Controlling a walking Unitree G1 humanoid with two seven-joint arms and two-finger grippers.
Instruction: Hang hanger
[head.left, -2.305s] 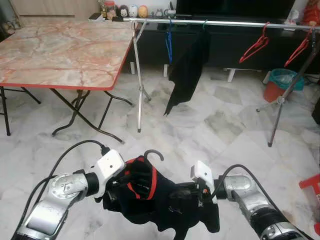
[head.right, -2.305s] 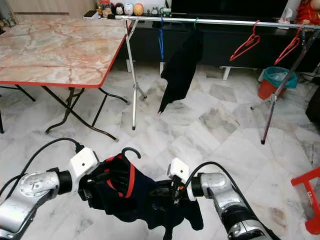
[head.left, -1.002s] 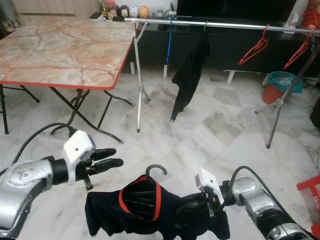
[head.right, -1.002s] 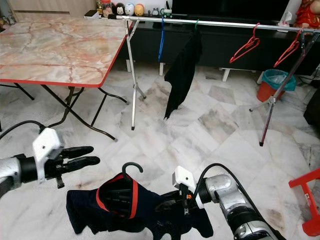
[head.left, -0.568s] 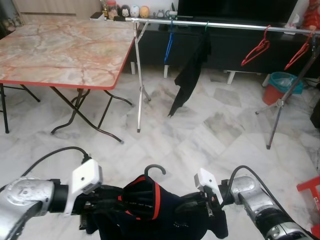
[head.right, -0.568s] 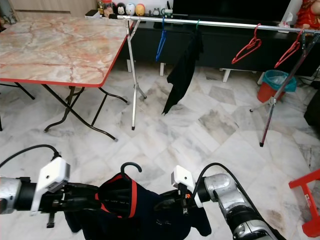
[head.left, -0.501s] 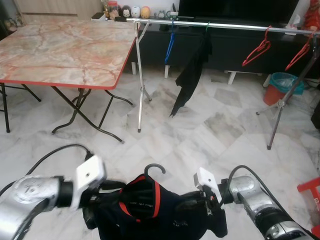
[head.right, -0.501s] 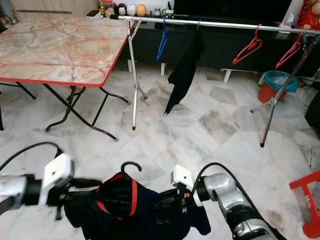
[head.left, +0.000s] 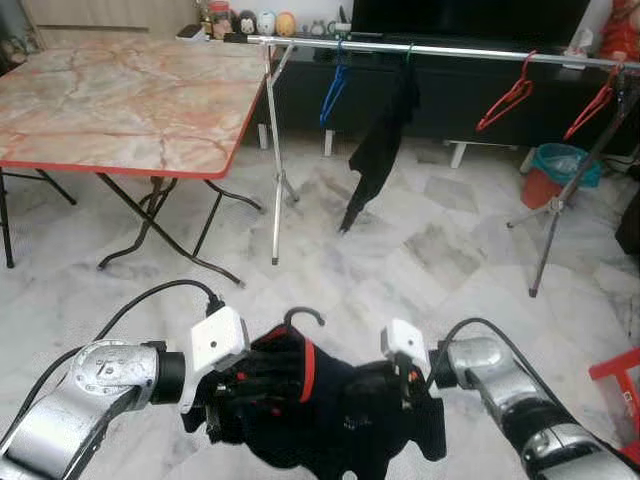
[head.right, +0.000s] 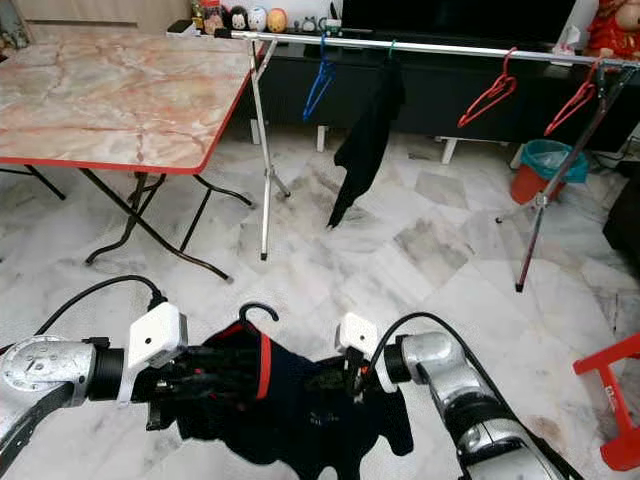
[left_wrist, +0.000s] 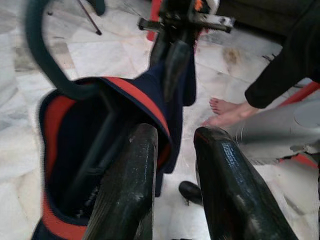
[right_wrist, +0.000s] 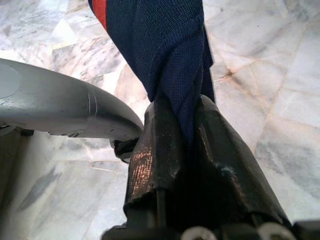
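The robot is carrying the dark shirt (head.left: 330, 410) on its hanger (head.left: 302, 316) low at 6 o'clock, the right claw (right_wrist: 180, 145) clamping its cloth, the left claw (left_wrist: 175, 180) parted beside the collar, and likely next staying in place to work the left claw at the collar and hanger.

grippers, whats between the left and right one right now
In the left eye view, the navy shirt with its red collar, on a hanger whose black hook sticks up, spans from the left gripper to the right gripper, which is shut on the fabric.
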